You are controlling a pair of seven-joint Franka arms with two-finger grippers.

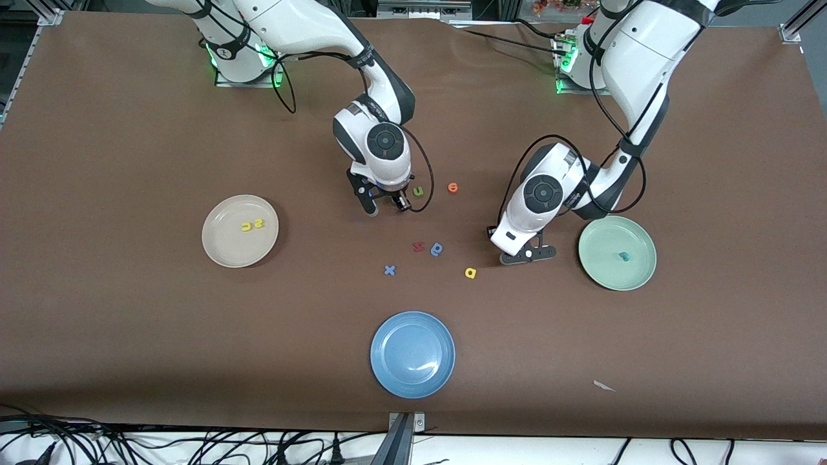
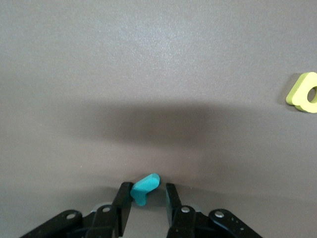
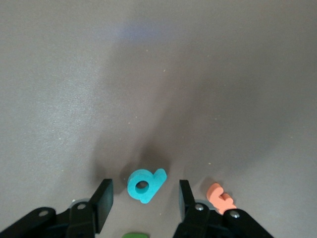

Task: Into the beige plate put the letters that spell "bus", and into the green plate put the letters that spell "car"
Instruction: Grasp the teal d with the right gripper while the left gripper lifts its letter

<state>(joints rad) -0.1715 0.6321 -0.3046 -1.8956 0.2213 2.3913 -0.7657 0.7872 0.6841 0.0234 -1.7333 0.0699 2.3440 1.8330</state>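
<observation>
The right gripper is down at the table near its middle, jaws wide open astride the teal b, with clear cloth between the letter and each finger. An orange letter lies just outside one finger and the olive-green u is just beside the gripper, so that spot is crowded.

The left gripper is low over the table beside the green plate. Its jaws are narrowed around the thin teal r; one finger touches the letter and a sliver of gap shows at the other. Bare cloth lies around it, with the yellow a near, toward the table's middle.

The teal c lies inside the green plate, clear of the rim. The yellow u and yellow s lie side by side in the beige plate, well inside its rim, with most of the plate bare.
</observation>
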